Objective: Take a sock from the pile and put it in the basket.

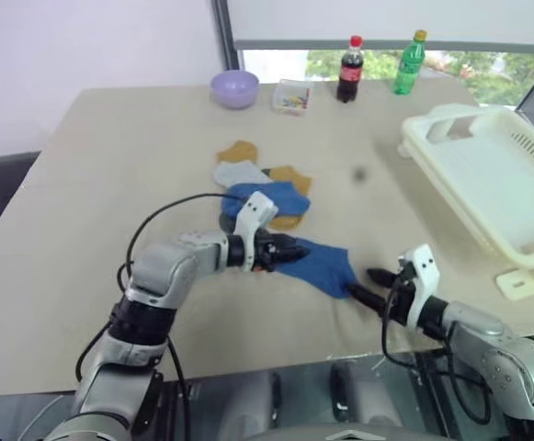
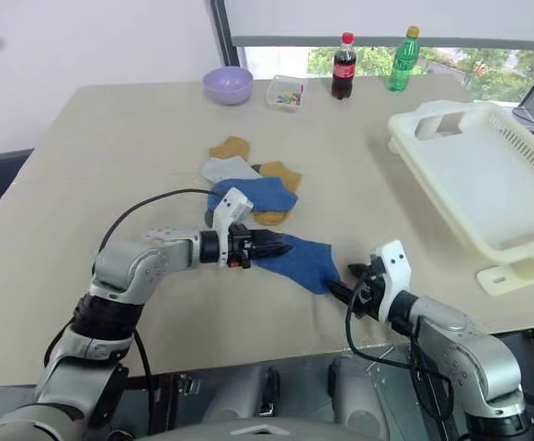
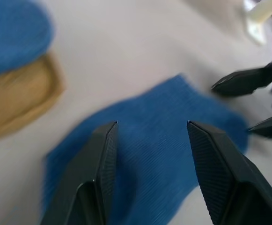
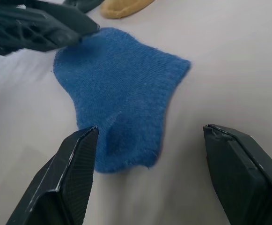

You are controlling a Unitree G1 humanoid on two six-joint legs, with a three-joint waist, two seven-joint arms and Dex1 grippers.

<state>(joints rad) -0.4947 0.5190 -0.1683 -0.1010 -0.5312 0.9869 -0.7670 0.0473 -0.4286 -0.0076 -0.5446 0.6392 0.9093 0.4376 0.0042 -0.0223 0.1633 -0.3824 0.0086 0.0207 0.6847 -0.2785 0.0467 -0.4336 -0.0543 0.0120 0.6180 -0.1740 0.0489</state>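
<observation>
Blue sock: It lies flat on the bench, close to the near edge. It sits by itself, a little way from the pile, and nothing holds it.

Pile: You can see yellow, grey and blue socks heaped near the middle of the bench.

Basket: The big cream basket sits at the right edge of the bench, well apart from the blue sock. It looks empty.

Left pincer: Its fingers are spread. They hover over the end of the blue sock nearest the pile, and they pinch nothing.

Right pincer: Its fingers are spread wide too. The tips sit just beside the sock's other end, near the front edge of the bench.

Step, as I judge it: You look ready to grab the blue sock with the right pincer.

What could go wrong:
- The sock is thin and flat, so the fingers may slide over it and close on nothing.
- If you push along the bench, the sock may bunch up or slip off the near edge.
- The two pincers are close, so they may bump.
- A weak pinch may drop the sock on the way to the basket.

Far edge: A lilac bowl, a cola bottle and a green bottle stand there, out of your way.
</observation>
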